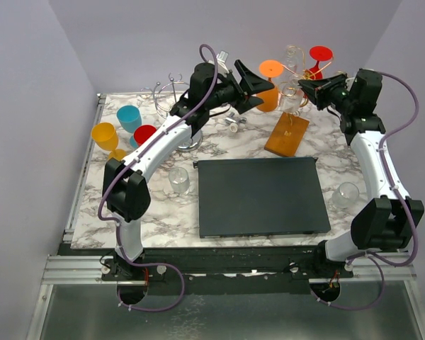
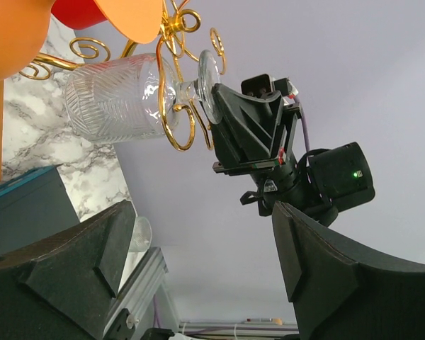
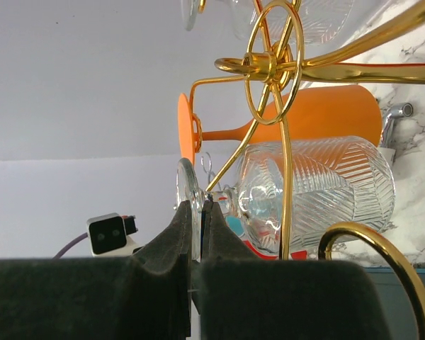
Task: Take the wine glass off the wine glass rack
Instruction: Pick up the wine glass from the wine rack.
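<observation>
Clearly the right gripper [image 3: 197, 212] is clamped on the clear glass [image 3: 315, 188]: in the right wrist view its two dark pads are pressed together at lower centre, with the thin edge of the glass's round foot pinched between them. The ribbed bowl fills the right-centre of that view, and the rack's [image 1: 287, 134] gold wires cross in front of it. The left wrist view shows the same grip from the other side. There the glass lies across the upper left, gold curls loop around its stem, and the black right gripper meets the foot just right of centre. So the glass hangs on the rack. In the top view the rack stands in the upper right-centre, its wooden base on the marble table [image 1: 166, 212] just above the dark tray [image 1: 258, 195]. An orange glass [image 1: 268, 99] hangs on the rack's left side and a red glass [image 1: 320, 54] on its upper right. The left gripper [image 2: 204, 227] has its fingers spread wide with nothing between them. It faces the rack from the left, close to the orange glass.
</observation>
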`<state>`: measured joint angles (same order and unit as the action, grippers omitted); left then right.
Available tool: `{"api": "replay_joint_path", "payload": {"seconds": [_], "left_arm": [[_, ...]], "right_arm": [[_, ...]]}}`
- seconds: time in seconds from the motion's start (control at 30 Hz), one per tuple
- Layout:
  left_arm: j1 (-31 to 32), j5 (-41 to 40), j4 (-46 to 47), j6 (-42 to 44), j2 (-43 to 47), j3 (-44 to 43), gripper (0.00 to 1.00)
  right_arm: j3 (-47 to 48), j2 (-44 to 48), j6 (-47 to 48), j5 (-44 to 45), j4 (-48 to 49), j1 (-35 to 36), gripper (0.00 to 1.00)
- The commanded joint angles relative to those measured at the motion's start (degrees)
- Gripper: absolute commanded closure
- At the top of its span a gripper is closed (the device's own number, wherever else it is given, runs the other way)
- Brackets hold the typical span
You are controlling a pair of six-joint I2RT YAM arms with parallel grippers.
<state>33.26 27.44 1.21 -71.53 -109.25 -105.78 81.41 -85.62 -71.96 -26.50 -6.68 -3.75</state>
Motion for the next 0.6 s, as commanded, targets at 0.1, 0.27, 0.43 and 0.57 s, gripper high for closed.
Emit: {"api": "replay_joint_path", "payload": {"seconds": [0.1,0.27,0.43,0.57], "left_arm": [[-0.4,0.2,2.3,-0.1,3.1,1.2,0.15],[-0.4,0.1,2.5,0.0,3.5,1.8,0.15],[-0.4,-0.1,2.8,0.0,3.9,2.5,0.15],[-0.4,-0.1,2.9,0.1,4.4,3.3,0.15]], "right_arm": [[-1.1,5.1,0.3,4.6,0.9,-0.1,0.99],[-2.6,6.7,0.4,5.6,0.5,-0.1,1.0],[-4.0,8.2,0.8,6.0,-0.3,-0.2,0.99],[-5.5,9.9,1.2,6.1,-1.1,-0.2,1.0]]}}
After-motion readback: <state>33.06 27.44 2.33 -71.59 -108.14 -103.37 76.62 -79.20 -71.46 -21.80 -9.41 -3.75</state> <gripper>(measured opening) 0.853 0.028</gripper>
